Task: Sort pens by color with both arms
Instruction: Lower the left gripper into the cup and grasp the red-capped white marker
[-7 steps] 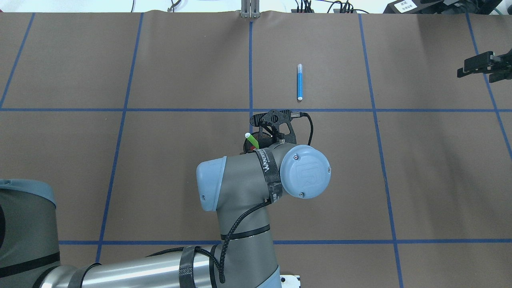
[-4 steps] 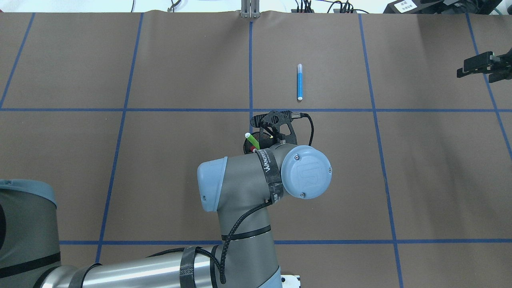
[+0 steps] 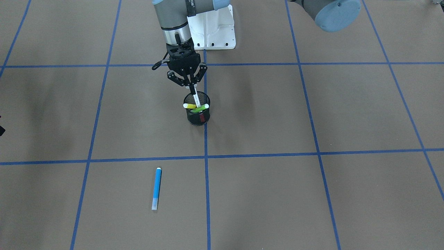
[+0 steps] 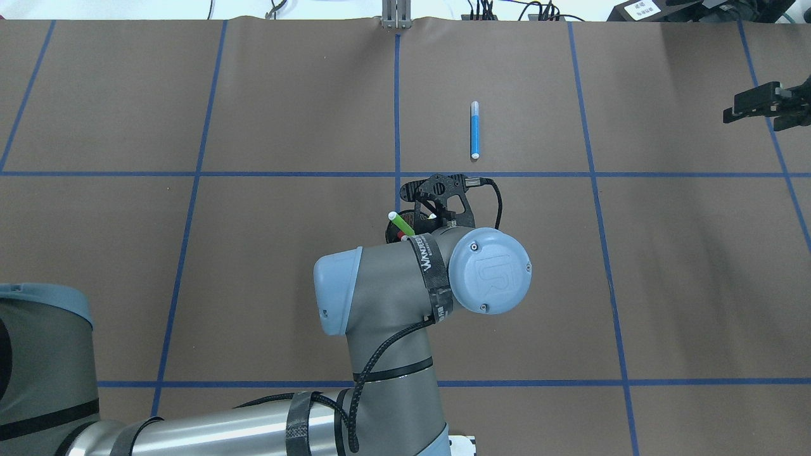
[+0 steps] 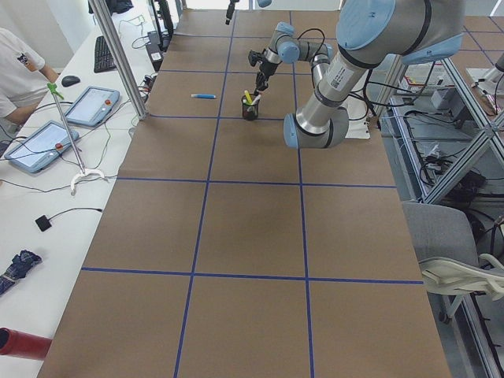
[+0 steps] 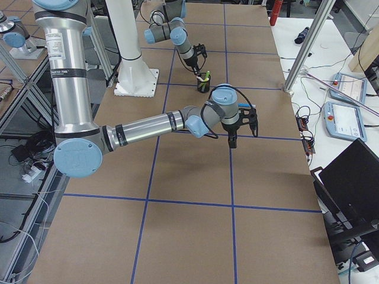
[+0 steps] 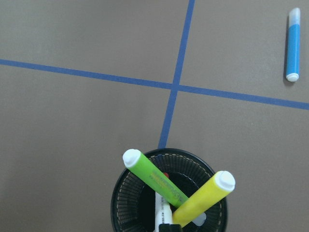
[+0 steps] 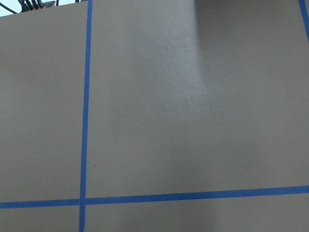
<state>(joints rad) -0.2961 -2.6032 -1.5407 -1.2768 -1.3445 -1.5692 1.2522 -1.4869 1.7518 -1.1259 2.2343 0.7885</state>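
**Exterior front-facing view: left gripper shut beside the red-capped pen at the cup**

You can see the left gripper (image 3: 191,86) hanging just above the black mesh cup (image 3: 197,118), its fingers shut beside the upper barrel of the white pen with the red cap (image 3: 196,99). That pen's lower end sits inside the cup. Your left wrist view shows the light green pen (image 7: 154,176) and the yellow pen (image 7: 205,198) leaning in the same cup, crossed, with their white ends up. The blue pen (image 4: 475,130) lies flat on the brown table (image 4: 285,101), well apart from the cup, beyond the cross tape line and to the robot's right of the centre line. The right gripper (image 4: 757,107) hovers far out over the table's right half, near nothing. You can tell from the right view that its fingers are parted.
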